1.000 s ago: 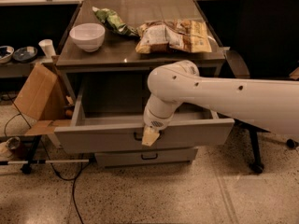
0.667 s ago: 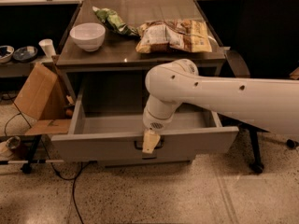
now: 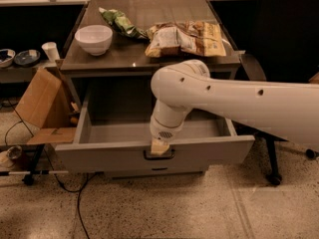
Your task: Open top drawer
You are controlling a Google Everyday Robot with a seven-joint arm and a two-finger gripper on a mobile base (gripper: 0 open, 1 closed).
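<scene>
One claw (image 3: 159, 148) (wrist pointing down) at handle (image 3: 168, 158) of top drawer (image 3: 99, 156).

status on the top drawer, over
Gripper at the handle, front centre. Top drawer far out, grey inside showing. Cardboard box close by its left side.

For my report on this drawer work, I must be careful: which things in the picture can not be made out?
- Tip of the tool: camera view, it is covered by the handle of the top drawer, which sits in front of it.
- Drawer floor, right side: hidden behind the arm.
- Lower drawer: only a strip shows under the open drawer's front.
- Arm: cut off by the right edge.
</scene>
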